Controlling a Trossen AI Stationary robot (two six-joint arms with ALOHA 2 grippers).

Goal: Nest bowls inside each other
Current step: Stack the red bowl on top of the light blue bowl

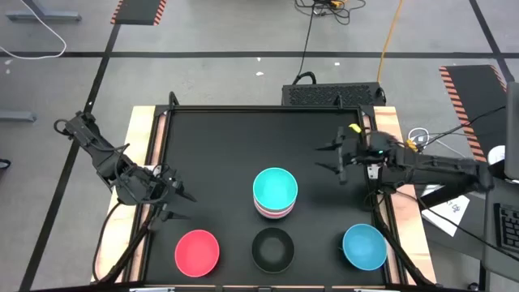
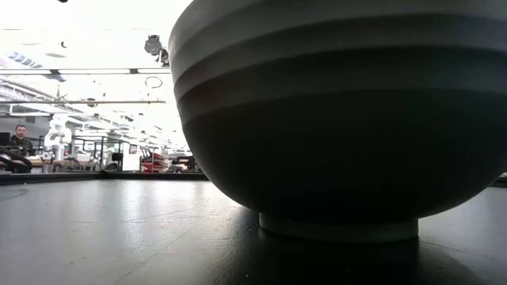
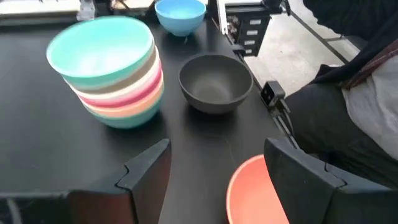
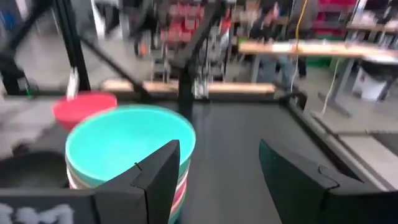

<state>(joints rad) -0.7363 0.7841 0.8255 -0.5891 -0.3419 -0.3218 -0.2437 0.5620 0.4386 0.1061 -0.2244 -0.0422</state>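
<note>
A stack of nested bowls [image 1: 275, 194] with a turquoise one on top stands on its foot at the mat's middle; it also shows as the stack [image 3: 109, 68] and the stack [image 4: 127, 146]. Along the near edge stand a pink-red bowl [image 1: 197, 251], a black bowl [image 1: 272, 248] and a blue bowl [image 1: 364, 246], each on its own. The black bowl [image 2: 341, 119] fills the low view. My left gripper [image 1: 177, 204] is open at the mat's left edge, above the pink-red bowl [image 3: 252, 193]. My right gripper [image 1: 332, 159] is open, right of the stack and apart from it.
The black mat [image 1: 219, 154] lies on a wooden table top; its far half is bare. A black box [image 1: 332, 94] sits beyond the far edge. Cables and papers [image 1: 446, 207] lie off the table's right side. A person [image 2: 20, 146] sits far off in the room.
</note>
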